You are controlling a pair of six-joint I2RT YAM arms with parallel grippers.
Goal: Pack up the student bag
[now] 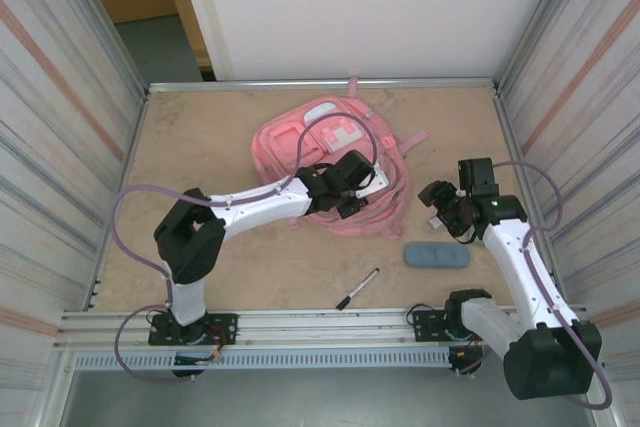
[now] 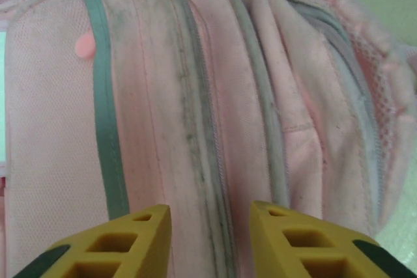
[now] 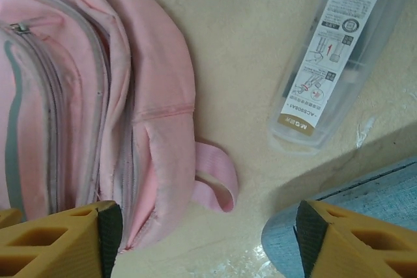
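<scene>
The student bag (image 1: pixel 320 152) is a pink backpack lying flat in the middle of the table. My left gripper (image 1: pixel 362 187) hovers low over its right part. In the left wrist view its yellow fingertips (image 2: pixel 148 221) stand apart, open, close to the pink fabric (image 2: pixel 163 96), with a grey zip seam (image 2: pixel 215 180) running between them. My right gripper (image 1: pixel 438 202) is to the right of the bag. In the right wrist view it (image 3: pixel 205 216) is wide open above bare table, between the bag's edge (image 3: pixel 156 128) and a blue-grey pencil case (image 3: pixel 365 200).
The pencil case (image 1: pixel 437 255) lies near the front right. A black and white pen (image 1: pixel 357 289) lies near the front edge. A clear plastic box with a label (image 3: pixel 332 63) rests on the table past the right gripper. A pink strap loop (image 3: pixel 218 174) sticks out from the bag. Metal-framed panels stand around the table.
</scene>
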